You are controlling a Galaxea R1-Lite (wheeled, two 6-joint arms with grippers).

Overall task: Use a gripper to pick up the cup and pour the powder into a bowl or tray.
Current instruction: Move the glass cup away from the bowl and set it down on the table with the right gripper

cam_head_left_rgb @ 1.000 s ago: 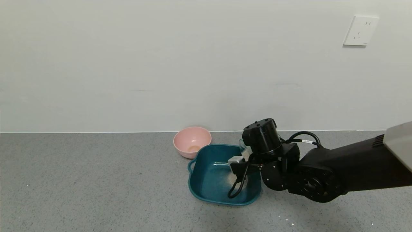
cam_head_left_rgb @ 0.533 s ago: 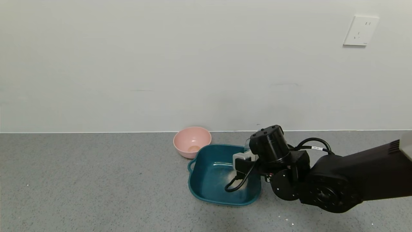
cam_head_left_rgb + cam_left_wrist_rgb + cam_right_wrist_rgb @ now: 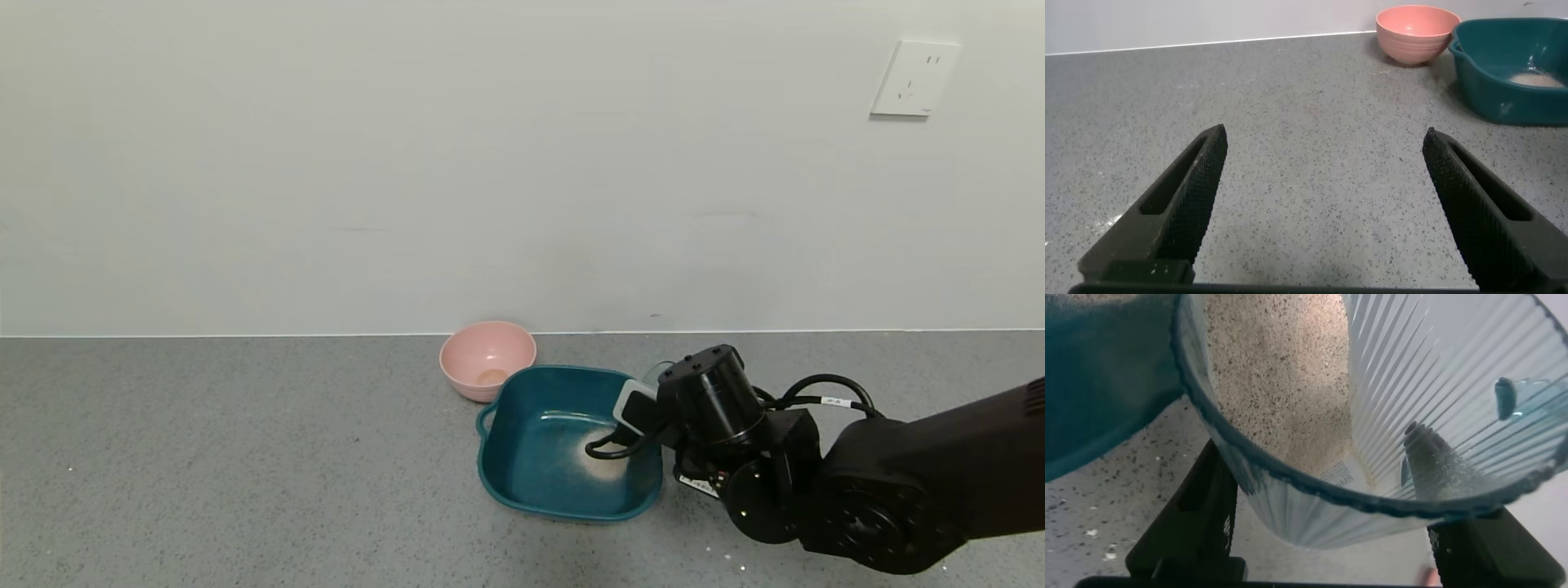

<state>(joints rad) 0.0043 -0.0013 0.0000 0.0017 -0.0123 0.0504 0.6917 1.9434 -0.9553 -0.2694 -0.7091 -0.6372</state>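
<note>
My right gripper (image 3: 653, 385) is at the right rim of the dark-teal basin (image 3: 498, 425). In the right wrist view it (image 3: 1331, 535) is shut on the ribbed pale-blue cup (image 3: 1429, 384), which is tilted. Off-white powder (image 3: 1278, 384) lies along the cup's inner wall. In the head view only a sliver of the cup (image 3: 658, 371) shows behind the wrist. A patch of powder (image 3: 604, 468) lies on the basin floor. My left gripper (image 3: 1323, 147) is open and empty over bare counter, out of the head view.
A round pink bowl (image 3: 487, 359) stands just behind the basin's left corner, near the wall. The left wrist view shows the pink bowl (image 3: 1417, 33) and the basin (image 3: 1503, 82) far off. A grey speckled counter (image 3: 245, 457) stretches to the left.
My right arm has drawn back to the right and lower, carrying the cup from over the basin to its right rim. The powder patch in the basin has grown.
</note>
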